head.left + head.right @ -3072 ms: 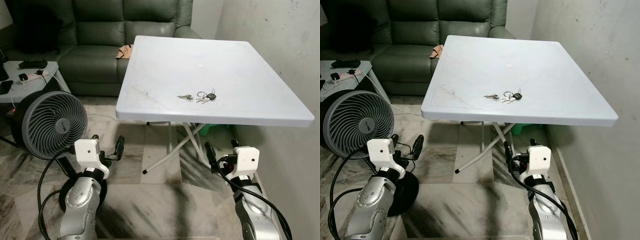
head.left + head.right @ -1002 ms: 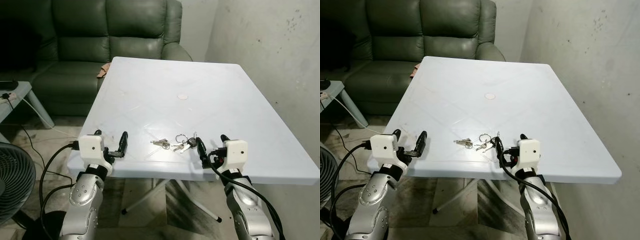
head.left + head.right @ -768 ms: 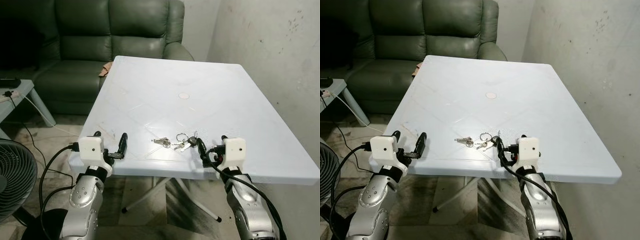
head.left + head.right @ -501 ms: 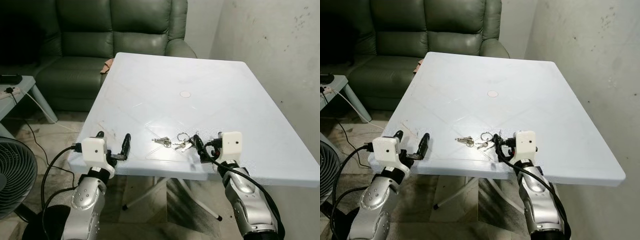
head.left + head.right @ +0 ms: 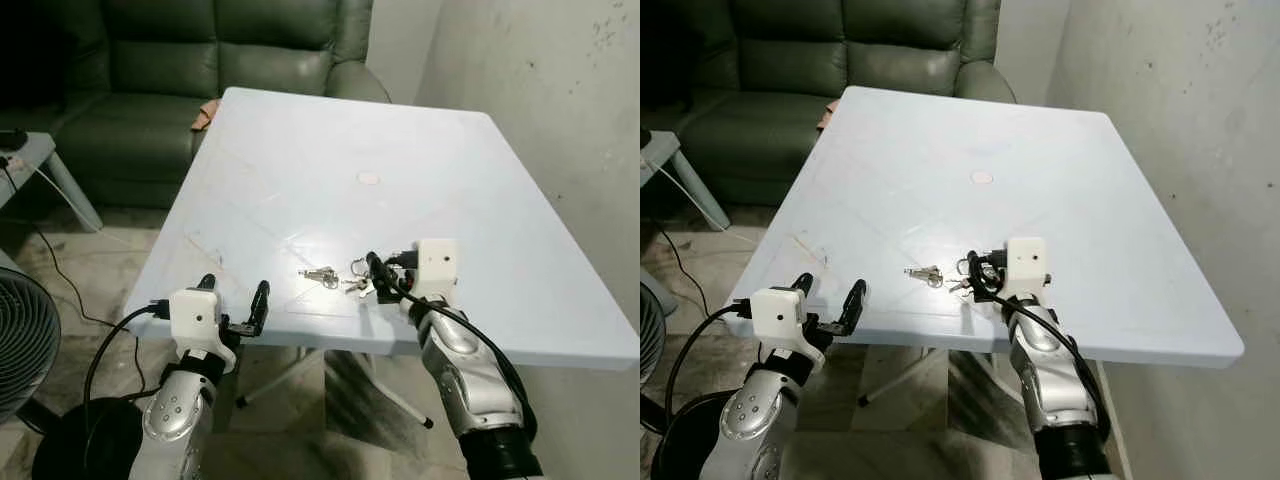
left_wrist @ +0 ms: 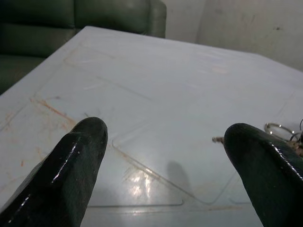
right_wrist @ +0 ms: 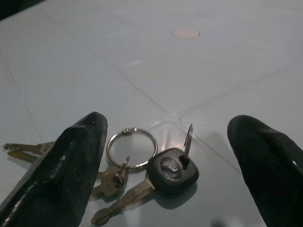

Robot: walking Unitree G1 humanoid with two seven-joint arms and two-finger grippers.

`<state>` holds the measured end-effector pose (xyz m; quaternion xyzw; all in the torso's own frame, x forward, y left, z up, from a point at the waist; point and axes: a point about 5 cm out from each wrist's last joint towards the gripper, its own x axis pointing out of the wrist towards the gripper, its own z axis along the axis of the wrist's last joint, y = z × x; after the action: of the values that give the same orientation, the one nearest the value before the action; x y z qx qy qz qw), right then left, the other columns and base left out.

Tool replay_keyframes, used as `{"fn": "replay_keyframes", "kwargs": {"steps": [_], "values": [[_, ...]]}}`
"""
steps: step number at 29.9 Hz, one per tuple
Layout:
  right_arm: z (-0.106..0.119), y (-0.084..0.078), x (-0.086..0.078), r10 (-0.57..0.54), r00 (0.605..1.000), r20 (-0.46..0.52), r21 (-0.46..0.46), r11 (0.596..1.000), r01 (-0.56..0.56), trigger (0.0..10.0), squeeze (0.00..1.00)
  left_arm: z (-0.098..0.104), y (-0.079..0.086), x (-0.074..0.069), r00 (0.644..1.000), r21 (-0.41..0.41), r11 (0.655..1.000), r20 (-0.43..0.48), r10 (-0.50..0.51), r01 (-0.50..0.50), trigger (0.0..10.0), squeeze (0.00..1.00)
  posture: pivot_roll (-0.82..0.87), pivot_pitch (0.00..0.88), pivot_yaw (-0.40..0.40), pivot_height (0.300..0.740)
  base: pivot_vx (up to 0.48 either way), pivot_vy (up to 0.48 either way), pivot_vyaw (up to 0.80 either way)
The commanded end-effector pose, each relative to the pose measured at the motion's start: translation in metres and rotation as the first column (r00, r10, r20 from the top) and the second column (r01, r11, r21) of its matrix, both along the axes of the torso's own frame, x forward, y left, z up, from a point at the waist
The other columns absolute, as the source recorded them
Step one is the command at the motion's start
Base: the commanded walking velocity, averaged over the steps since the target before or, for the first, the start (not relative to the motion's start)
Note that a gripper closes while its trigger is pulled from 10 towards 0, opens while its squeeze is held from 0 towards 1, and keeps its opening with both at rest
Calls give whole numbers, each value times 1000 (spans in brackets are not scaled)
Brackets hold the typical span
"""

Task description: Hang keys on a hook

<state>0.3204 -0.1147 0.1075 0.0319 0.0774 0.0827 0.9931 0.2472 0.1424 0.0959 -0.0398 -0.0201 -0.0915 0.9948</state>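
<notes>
A bunch of keys (image 5: 340, 281) lies on the white table (image 5: 300, 150), near its front edge: a metal ring (image 7: 131, 146), a black-headed key (image 7: 172, 171) and loose silver keys (image 5: 923, 273) to its left. My right gripper (image 5: 375, 278) reaches over the table edge and is open, its fingers (image 7: 71, 175) standing on either side of the ring and black key, without touching them. My left gripper (image 5: 235, 297) is open at the table's front left edge, its fingers (image 6: 71, 170) spread wide over bare tabletop.
A green sofa (image 5: 150, 60) stands behind the table, with a small tan item (image 5: 205, 112) on its seat. A fan (image 5: 20, 340) and a low side table (image 5: 20, 150) are on the left. A bare wall (image 5: 560, 100) runs along the right.
The view has closed in on the table. My right gripper has pushed forward over the table edge until its fingers flank the keys. My left gripper sits at the front left edge.
</notes>
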Motion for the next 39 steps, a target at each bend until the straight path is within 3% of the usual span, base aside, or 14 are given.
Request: {"fn": "replay_keyframes", "kwargs": {"steps": [1,11,12,13,14,15,16,17,21,22,39], "values": [[2,-1,5,-19,1000,-1,-2,1000,19,10000,0,3,-2,-2,1000,8,1000,2,-3,3,10000,0,50,107,-73,732,0,0,0],[1,1,18,-67,998,-21,-5,998,67,10000,0,4,-2,-7,1000,11,1000,-13,-1,1,10000,0,60,125,-68,732,0,0,0],[1,0,19,-79,997,-10,-23,997,79,7882,0,5,-2,-7,1000,14,1000,-13,-1,1,10000,0,62,128,-68,732,0,0,0],[1,-1,20,-92,996,-11,-27,995,92,7137,0,5,-1,-7,1000,15,1000,-14,-1,1,10000,0,63,128,-68,732,0,0,0],[0,-1,21,-101,995,-13,-28,995,100,7137,0,5,-1,-7,1000,15,1000,-14,-1,1,10000,0,63,128,-68,732,0,0,0],[-1,-1,21,-110,994,-23,-12,994,110,4039,0,5,-1,-8,1000,17,1000,-18,1,-1,10000,0,63,131,-67,732,0,0,0],[-2,-1,21,-111,993,-27,-13,994,111,3176,0,5,-1,-8,1000,18,1000,-19,2,-2,10000,0,65,134,-68,732,0,0,0],[-2,0,21,-112,993,-25,-20,994,111,1137,0,5,-1,-9,1000,19,1000,-19,2,-2,10000,0,66,135,-68,732,0,0,0],[-4,1,20,-108,994,-25,-18,994,108,588,0,6,-1,-9,1000,21,1000,-21,4,-4,10000,0,67,138,-68,732,0,0,0],[-5,1,19,-108,994,-25,-19,994,108,0,0,6,0,-9,1000,22,1000,-22,6,-5,10000,0,67,138,-68,732,0,0,0],[-7,-2,18,-107,994,-15,2,994,107,0,0,7,1,-10,999,27,1000,-30,17,-16,10000,0,67,148,-69,732,0,0,0]]}}
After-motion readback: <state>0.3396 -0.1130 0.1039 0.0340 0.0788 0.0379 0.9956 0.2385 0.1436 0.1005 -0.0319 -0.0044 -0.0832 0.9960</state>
